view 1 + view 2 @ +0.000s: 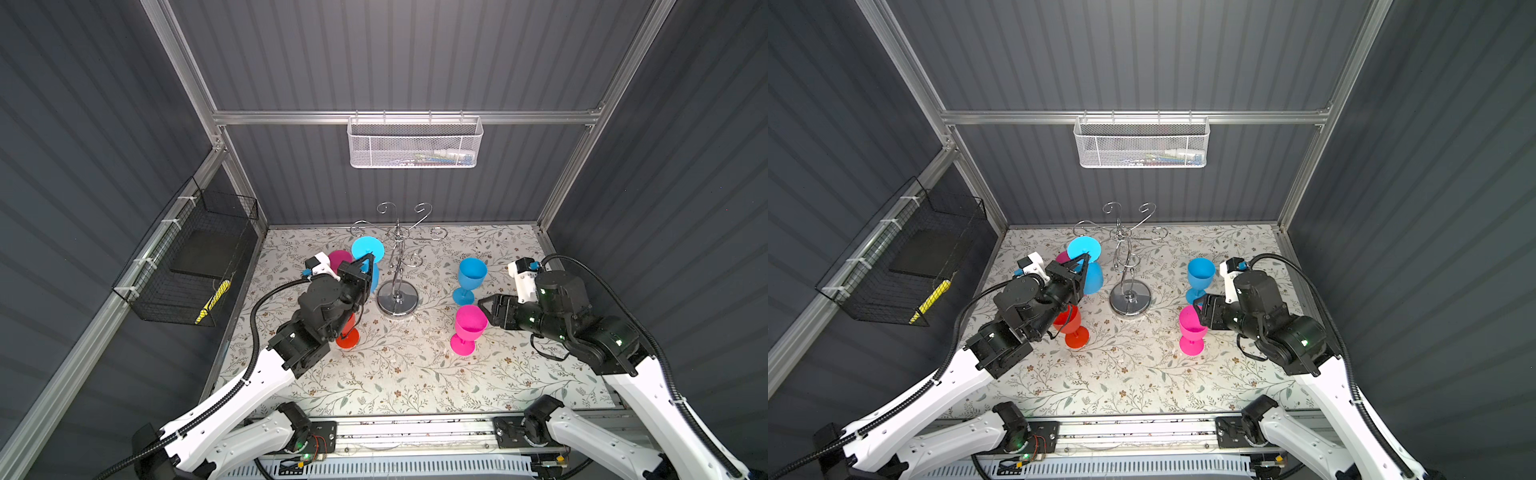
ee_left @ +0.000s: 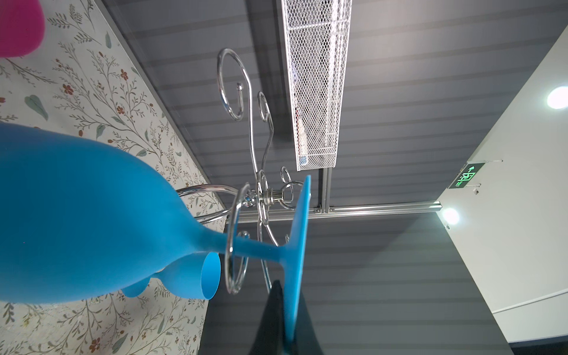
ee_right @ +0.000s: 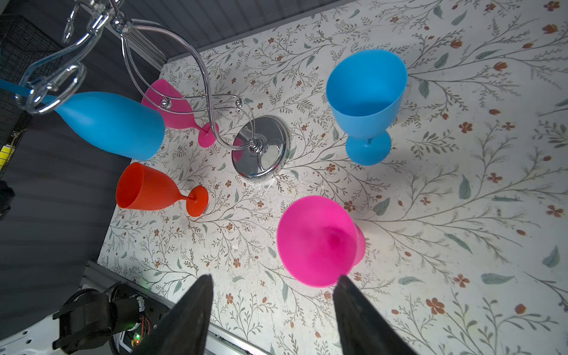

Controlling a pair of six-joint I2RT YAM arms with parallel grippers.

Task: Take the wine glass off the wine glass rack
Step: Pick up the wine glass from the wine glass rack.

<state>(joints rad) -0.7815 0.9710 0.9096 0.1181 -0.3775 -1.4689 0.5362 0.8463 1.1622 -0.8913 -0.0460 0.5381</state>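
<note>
1. Top views: blue wine glass [image 1: 363, 246] hangs foot-up on the rack [image 1: 397, 299]. Left gripper [image 1: 368, 261] is clamped on its foot. Right gripper [image 1: 484, 309] is wide and empty, beside a pink glass [image 1: 469, 322] on the desk [image 1: 415, 374].
2. Left wrist: wine glass [image 2: 92, 215] stem sits inside a rack [image 2: 267, 195] loop.
3. Right wrist: right gripper [image 3: 275, 278] has nothing between its jaws.

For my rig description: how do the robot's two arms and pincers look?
The left arm and right arm have white shells, black joints with green lights, and a black ribbed cable along each. The left pincer and right pincer have black tapering fingers.
</note>
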